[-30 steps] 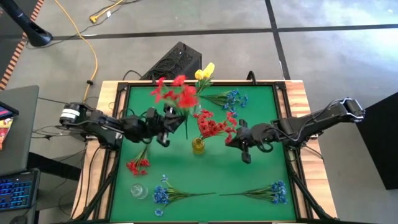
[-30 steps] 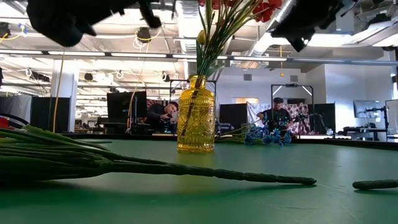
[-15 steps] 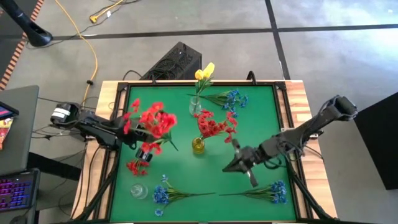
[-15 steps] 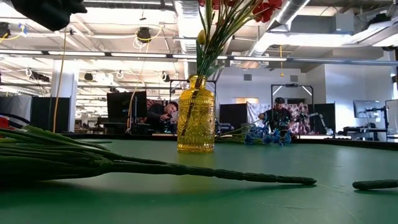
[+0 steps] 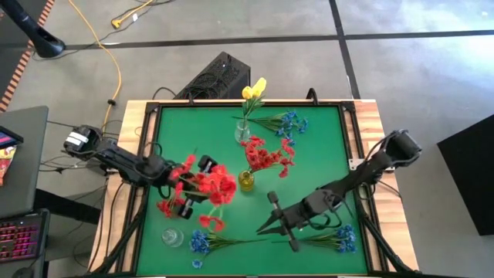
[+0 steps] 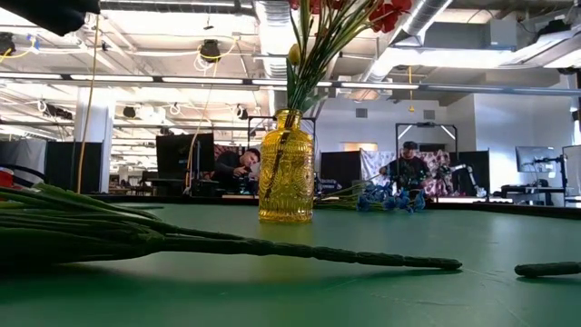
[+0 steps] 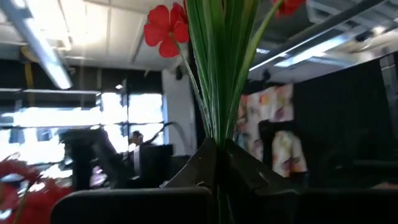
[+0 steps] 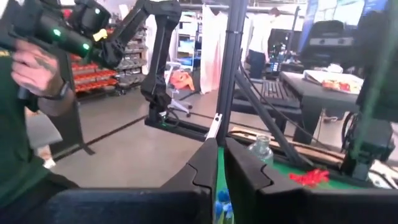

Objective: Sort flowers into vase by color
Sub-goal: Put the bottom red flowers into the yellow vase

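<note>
From above, our left gripper (image 5: pixel 193 189), just left of the yellow vase (image 5: pixel 245 181), grips a red spray (image 5: pixel 208 185); our right gripper (image 5: pixel 272 220) appears nearly shut below it. The left wrist view shows stems (image 7: pixel 217 81) pinched; they could snag the vase's blooms (image 5: pixel 266 154).

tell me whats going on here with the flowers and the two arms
The left end effector is shut on a red flower spray, holding it over the left side of the green table. The yellow vase at the middle already holds red flowers. The right end effector is raised above the table near the blue flowers lying at the table's front right.
</note>
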